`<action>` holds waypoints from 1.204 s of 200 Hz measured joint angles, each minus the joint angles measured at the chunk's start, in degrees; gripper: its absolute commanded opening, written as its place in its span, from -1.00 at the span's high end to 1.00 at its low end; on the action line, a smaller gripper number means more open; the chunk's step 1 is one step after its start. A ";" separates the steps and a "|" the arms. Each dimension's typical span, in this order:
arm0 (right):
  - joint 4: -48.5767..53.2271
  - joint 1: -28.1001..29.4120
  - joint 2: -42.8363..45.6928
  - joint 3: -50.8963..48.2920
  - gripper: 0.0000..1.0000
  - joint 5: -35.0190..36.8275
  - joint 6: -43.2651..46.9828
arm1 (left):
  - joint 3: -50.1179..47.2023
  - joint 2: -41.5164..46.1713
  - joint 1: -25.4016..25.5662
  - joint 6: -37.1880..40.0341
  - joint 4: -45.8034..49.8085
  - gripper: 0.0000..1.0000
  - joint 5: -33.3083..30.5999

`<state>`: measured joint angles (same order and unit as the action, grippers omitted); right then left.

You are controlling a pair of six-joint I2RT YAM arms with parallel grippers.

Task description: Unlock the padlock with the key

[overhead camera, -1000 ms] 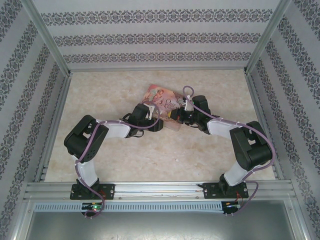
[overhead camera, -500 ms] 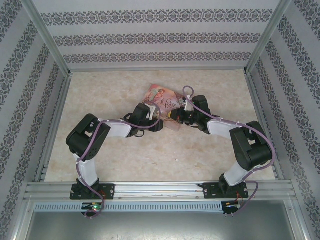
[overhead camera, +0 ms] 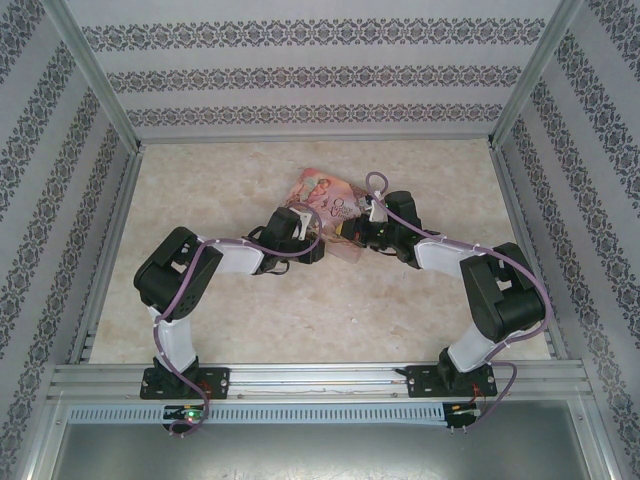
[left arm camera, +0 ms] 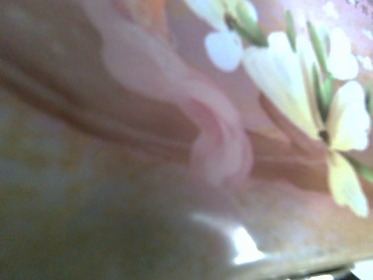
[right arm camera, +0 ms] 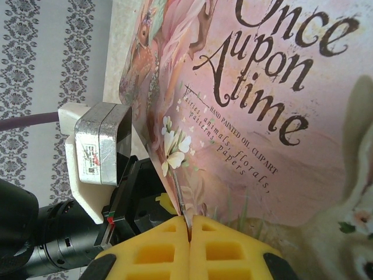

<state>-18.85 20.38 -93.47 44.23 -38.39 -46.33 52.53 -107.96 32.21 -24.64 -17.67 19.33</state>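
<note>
**Right end effector** (right arm camera: 189, 228): yellow pads pressed together on the key (right arm camera: 180, 201), a thin grey sliver standing up against the pink tin (right arm camera: 274, 175). Its position was unchanged over the last second.

**Left end effector** (overhead camera: 310, 240): at the tin's near left side on the desk (overhead camera: 200, 190). Its arm had edged slightly towards the tin, the elbow shifting right. Whether its jaws stood apart or together could not be told. Its camera sat hard against the painted flowers.

**Padlock**: too small to pick out where the two end effectors met.

**Judgement**: key held ready, left arm closing in to steady the lock. Insertion probably not yet made.
</note>
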 measured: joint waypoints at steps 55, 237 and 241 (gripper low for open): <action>2.69 -0.04 1.38 0.00 1.00 0.02 1.14 | 0.00 0.11 0.04 -0.02 -0.39 0.49 0.15; 11.02 3.06 30.77 -13.42 1.00 5.92 15.21 | 2.86 5.33 0.04 -14.12 8.07 0.54 8.68; 11.04 3.67 31.63 -14.23 1.00 6.49 15.82 | 3.02 5.33 0.04 -14.49 8.20 0.55 8.79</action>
<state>-7.81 24.05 -61.84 30.00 -31.90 -30.50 55.55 -102.63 32.25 -39.13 -9.47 28.12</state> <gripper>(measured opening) 0.042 0.240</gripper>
